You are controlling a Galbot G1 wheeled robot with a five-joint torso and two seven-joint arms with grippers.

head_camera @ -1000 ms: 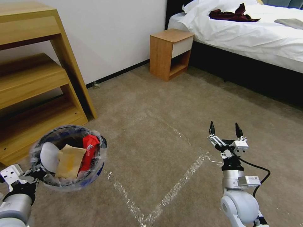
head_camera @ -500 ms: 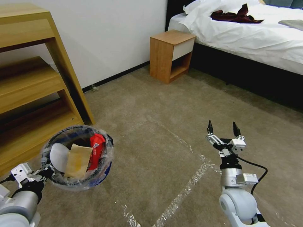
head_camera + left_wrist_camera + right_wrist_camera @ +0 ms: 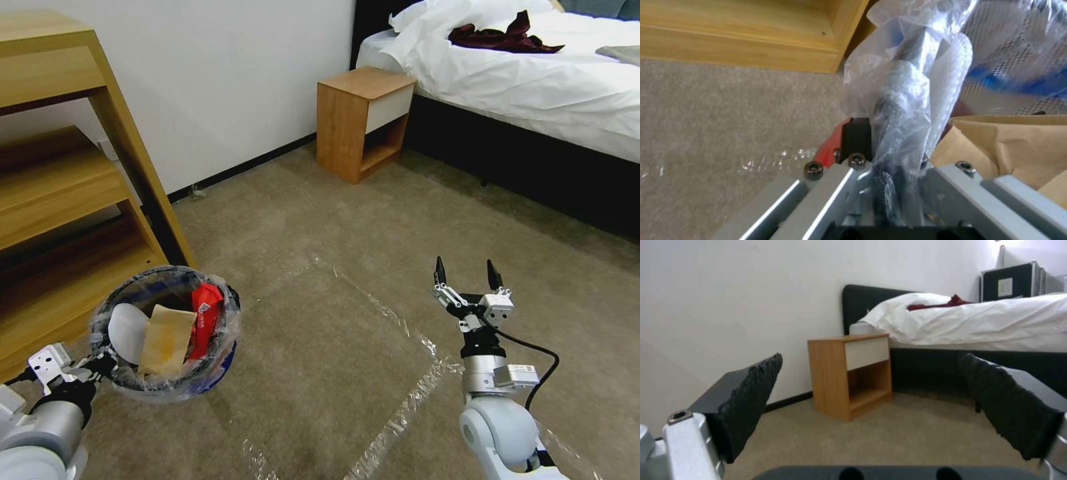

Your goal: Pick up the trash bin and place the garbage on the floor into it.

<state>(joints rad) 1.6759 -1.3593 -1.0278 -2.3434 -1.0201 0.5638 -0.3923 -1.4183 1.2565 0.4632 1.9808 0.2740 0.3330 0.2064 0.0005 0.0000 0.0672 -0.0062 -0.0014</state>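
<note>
The trash bin [image 3: 167, 333], near left above the floor [image 3: 320, 347], holds a white slipper [image 3: 127, 328], a tan paper bag [image 3: 163, 340] and a red wrapper [image 3: 205, 313]. The left claw [image 3: 100, 365] grips its bagged rim. The right claw [image 3: 465, 279] hangs open, empty. Farther off stand a wooden nightstand [image 3: 363, 120] and a bed [image 3: 533, 73].

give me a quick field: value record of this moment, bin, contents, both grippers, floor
bin: trash bin held above the floor, lined with a clear plastic bag
contents: tan paper bag, red wrapper, white piece
left gripper: shut on the trash bin's bag-covered rim
right gripper: open, empty, fingers pointing toward the nightstand
floor: beige carpet crossed by clear tape strips; no litter on the visible part
surroundings: wooden shelf by the bin, bed behind
</note>
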